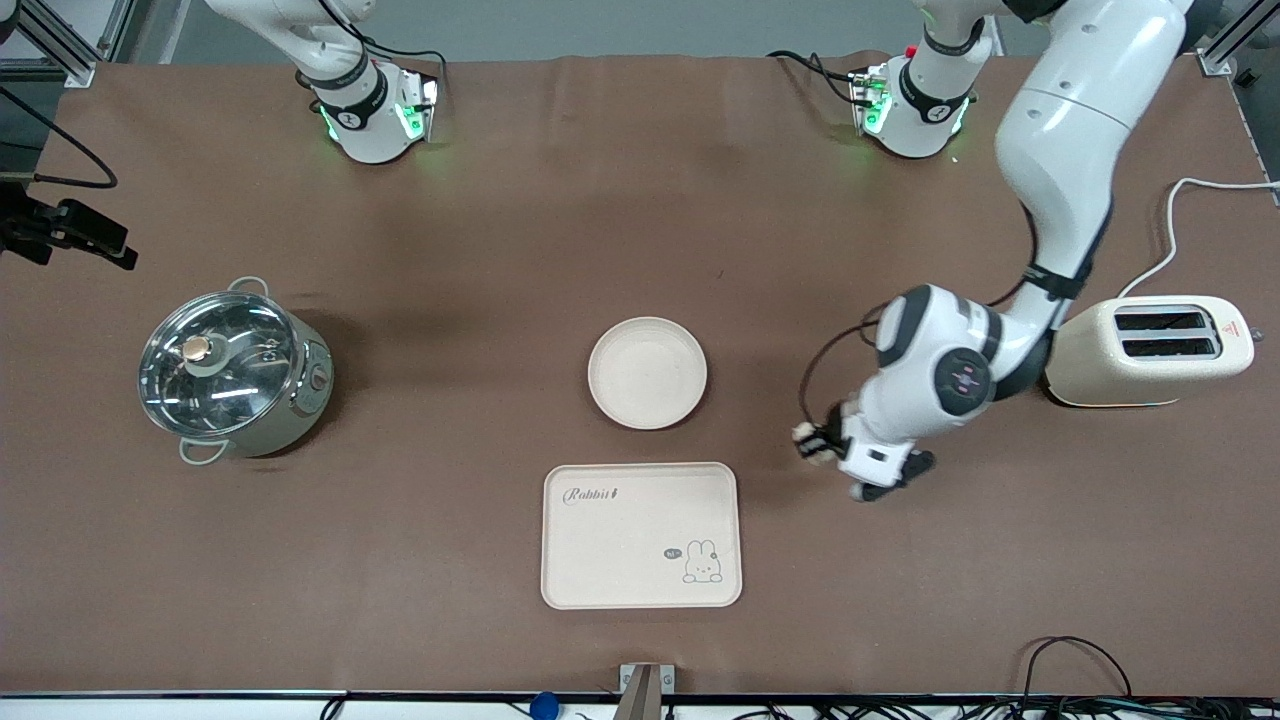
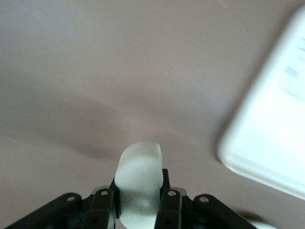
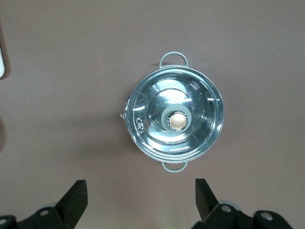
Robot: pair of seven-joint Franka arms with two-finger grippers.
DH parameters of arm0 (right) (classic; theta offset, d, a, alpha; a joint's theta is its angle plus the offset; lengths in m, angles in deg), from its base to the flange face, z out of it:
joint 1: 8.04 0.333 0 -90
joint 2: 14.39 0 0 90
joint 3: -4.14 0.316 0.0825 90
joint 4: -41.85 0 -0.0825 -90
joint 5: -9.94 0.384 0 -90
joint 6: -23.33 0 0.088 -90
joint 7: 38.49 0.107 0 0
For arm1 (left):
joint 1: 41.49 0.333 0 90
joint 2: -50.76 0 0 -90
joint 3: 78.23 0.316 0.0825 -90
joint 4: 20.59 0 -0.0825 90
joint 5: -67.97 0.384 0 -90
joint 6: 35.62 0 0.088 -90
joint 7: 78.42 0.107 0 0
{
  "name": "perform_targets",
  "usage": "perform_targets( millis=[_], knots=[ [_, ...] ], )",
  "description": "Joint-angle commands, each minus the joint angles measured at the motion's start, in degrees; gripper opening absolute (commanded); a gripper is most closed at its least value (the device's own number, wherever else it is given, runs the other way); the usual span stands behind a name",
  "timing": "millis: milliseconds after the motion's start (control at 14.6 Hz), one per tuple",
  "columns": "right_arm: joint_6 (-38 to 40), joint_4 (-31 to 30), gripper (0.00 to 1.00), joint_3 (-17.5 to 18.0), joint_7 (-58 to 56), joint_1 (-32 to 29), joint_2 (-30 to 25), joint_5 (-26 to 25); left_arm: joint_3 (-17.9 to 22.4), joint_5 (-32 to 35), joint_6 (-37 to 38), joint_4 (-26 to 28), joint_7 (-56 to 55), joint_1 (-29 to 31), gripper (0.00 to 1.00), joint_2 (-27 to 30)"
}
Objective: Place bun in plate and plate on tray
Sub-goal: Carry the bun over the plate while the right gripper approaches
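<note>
Low in the centre of the front view the tray lies bare, and just above it, apart from it, the plate sits empty, so neither placing is done. At right of centre the left gripper hangs over bare table beside the tray, pinching the bun between its fingers; the bun must go onto the plate, then the plate onto the tray. The right gripper, at the front view's left edge, waits spread wide over the lidded pot at mid-left.

The worktop wears matt brown cloth. The pot is satin grey-green under a glossy glass lid. Plate and tray look matt cream.
</note>
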Motion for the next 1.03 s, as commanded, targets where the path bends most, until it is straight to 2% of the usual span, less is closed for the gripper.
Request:
perform_targets(
  millis=[0,205,411,479,616,685,753,822,959],
  knots=[
    [-0.5,-1.7,1.0,0.2,1.0,-0.1,-1.1,1.0,-1.0,0.4,1.2,-3.0,-9.1,-6.6,0.32,-0.1],
    [-2.0,-2.9,1.0,0.2,5.8,2.0,-0.4,4.6,-0.5,0.4,0.2,-5.2,-15.7,-14.4,0.35,-3.4],
    [-11.6,-6.3,1.0,0.3,10.6,6.1,3.0,5.4,-0.1,0.6,-0.6,-5.3,-16.5,-18.1,0.36,-5.6],
    [-13.4,-6.6,1.0,0.3,10.6,6.7,5.5,6.9,1.3,0.9,-0.5,-5.3,-16.8,-19.6,0.38,-6.1],
    [-20.6,-8.7,1.0,0.2,11.2,7.5,10.5,15.3,5.0,0.9,-0.6,-5.3,-17.3,-24.0,0.42,-7.0],
    [-24.6,-10.3,1.0,0.3,13.1,8.5,12.4,17.4,6.9,0.8,-0.6,-5.3,-17.5,-25.9,0.46,-7.3],
    [-28.7,-12.0,1.0,0.3,15.3,11.0,14.0,18.0,8.4,0.8,-0.6,-5.3,-17.5,-27.0,0.52,-7.3],
    [-32.3,-13.6,1.0,0.2,17.5,13.1,15.1,18.0,8.6,0.9,-0.6,-5.3,-17.3,-27.1,0.65,-7.2],
    [-39.3,-16.2,1.0,0.3,22.6,17.3,19.0,18.0,8.6,0.9,-0.5,-5.5,-17.3,-26.4,1.0,-6.0]
  ],
)
